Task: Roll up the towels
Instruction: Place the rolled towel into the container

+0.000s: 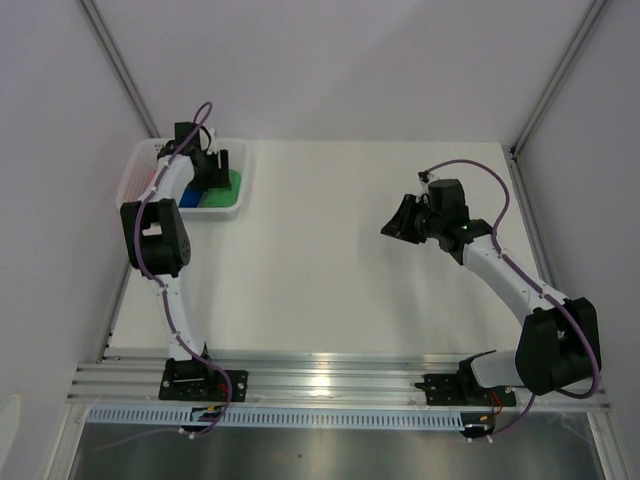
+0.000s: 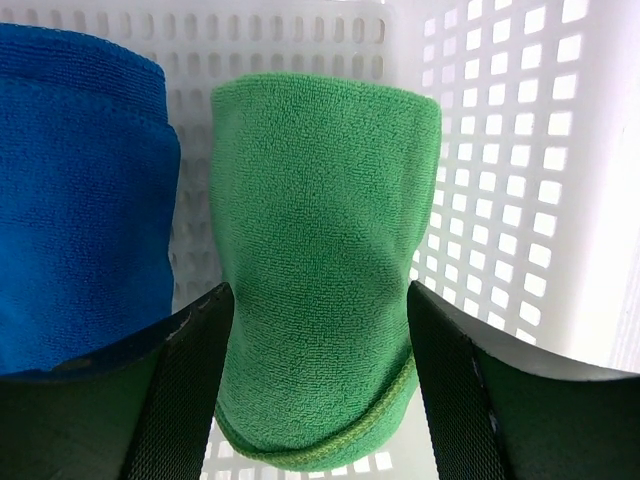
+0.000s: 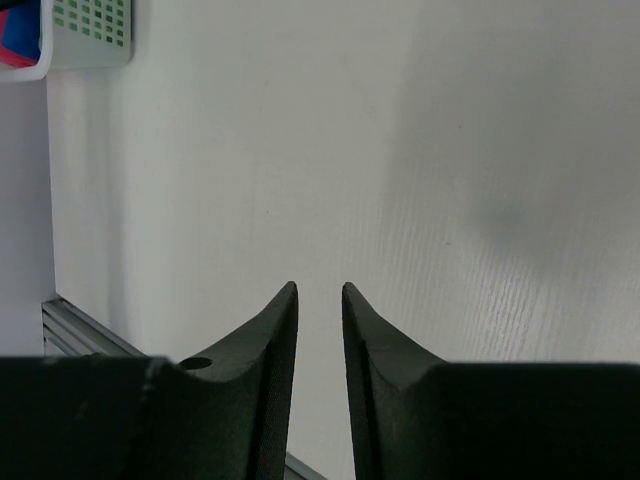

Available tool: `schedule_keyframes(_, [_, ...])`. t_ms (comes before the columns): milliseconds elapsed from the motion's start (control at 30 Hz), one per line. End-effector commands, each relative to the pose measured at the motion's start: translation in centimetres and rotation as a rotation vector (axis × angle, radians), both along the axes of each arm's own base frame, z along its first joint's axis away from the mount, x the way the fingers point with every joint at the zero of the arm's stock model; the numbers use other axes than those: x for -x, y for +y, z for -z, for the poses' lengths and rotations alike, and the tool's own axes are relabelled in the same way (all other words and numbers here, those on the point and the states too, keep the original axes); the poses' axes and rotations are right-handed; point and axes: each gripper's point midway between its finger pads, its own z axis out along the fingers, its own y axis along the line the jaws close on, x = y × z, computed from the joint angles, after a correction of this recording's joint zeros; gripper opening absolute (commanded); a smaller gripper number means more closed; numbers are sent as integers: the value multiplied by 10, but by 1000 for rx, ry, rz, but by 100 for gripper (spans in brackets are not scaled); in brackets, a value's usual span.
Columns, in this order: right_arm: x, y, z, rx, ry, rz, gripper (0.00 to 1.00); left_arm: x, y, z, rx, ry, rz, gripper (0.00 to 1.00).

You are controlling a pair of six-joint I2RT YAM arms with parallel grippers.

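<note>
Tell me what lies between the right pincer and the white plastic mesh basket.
Nothing: bare white table from right pincer to white plastic mesh basket, in the top external view.

grn towel [image 2: 320, 270], blu towel [image 2: 80, 200], pink-red towel [image 3: 14, 54], wht mesh basket [image 2: 520, 150]

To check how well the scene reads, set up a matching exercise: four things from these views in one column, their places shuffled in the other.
Things:
1. green towel
2. blue towel
3. right gripper
4. white basket

Places:
A. over bare table, nothing between its fingers
B. at the table's far left corner
C. in the basket, between the fingers of the left gripper
D. in the basket, beside the green towel

Pairs: 1-C, 2-D, 3-A, 4-B.
</note>
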Motion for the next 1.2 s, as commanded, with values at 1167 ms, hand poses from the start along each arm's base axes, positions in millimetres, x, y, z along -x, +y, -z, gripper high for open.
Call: schedule_keyframes(1167, [-57, -96, -19, 246, -194, 294, 55, 265, -178, -21, 5, 34, 995, 100])
